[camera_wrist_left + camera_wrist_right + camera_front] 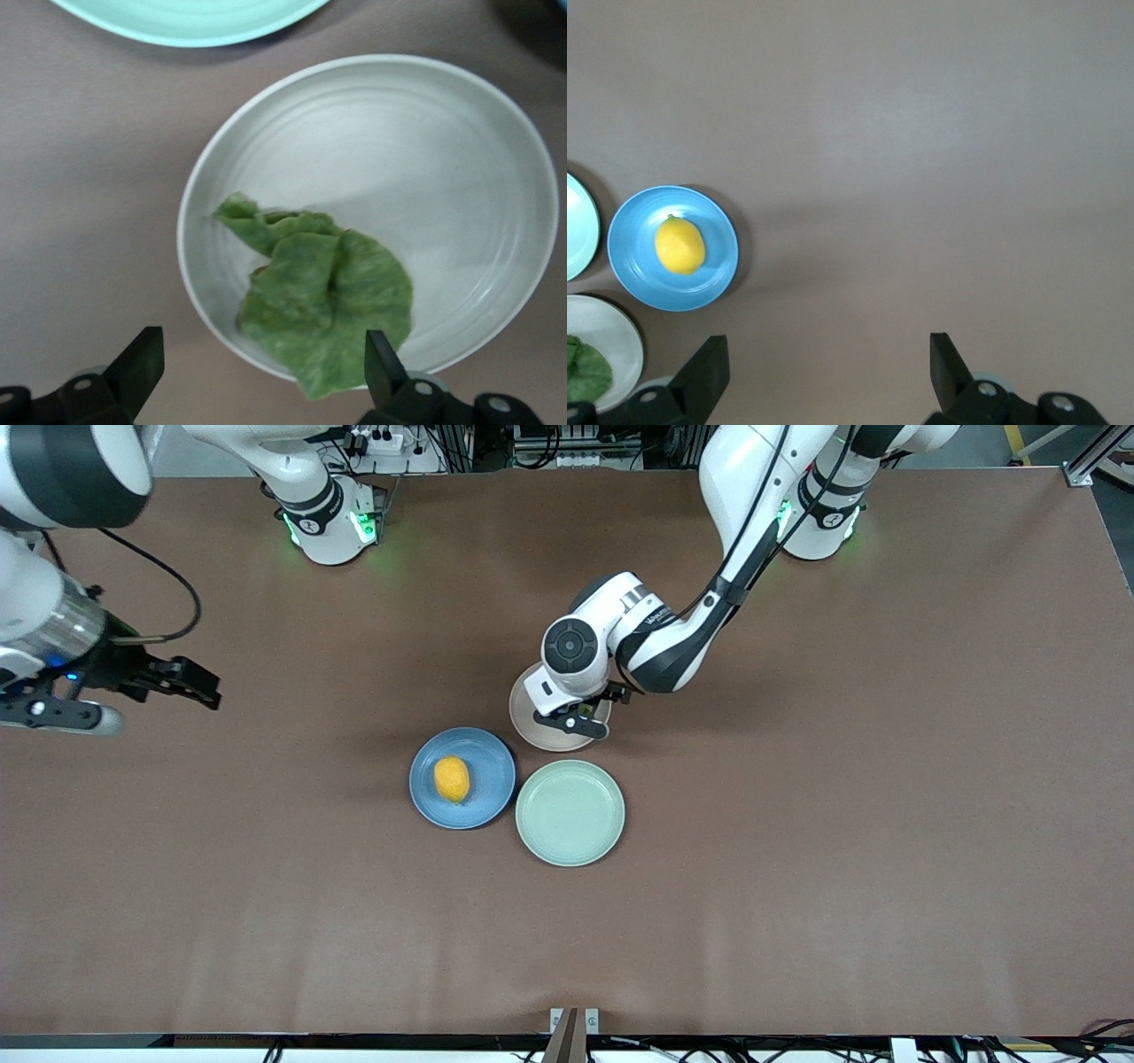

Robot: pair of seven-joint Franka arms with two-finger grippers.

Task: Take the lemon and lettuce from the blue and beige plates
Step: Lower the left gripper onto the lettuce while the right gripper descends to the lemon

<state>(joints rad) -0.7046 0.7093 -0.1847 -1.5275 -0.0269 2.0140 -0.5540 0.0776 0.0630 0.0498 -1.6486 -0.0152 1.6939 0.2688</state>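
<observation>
The lemon (452, 779) lies on the blue plate (492, 779). The beige plate (527, 722) lies near it on the side nearer the robots and is mostly covered by my left hand. In the left wrist view the lettuce (328, 301) lies on the beige plate (443, 133), overhanging its rim. My left gripper (578, 721) (263, 367) is open just above that rim, one finger on each side of the leaf's end. My right gripper (205, 688) (828, 372) is open and empty, moving over bare table at the right arm's end. Its view shows the lemon (679, 245), the blue plate (633, 266) and the lettuce (585, 372).
A pale mint-green plate (570, 812) (186, 18) stands empty beside the blue plate, nearer the front camera than the beige one. The three plates cluster at the middle of the brown table (797, 824).
</observation>
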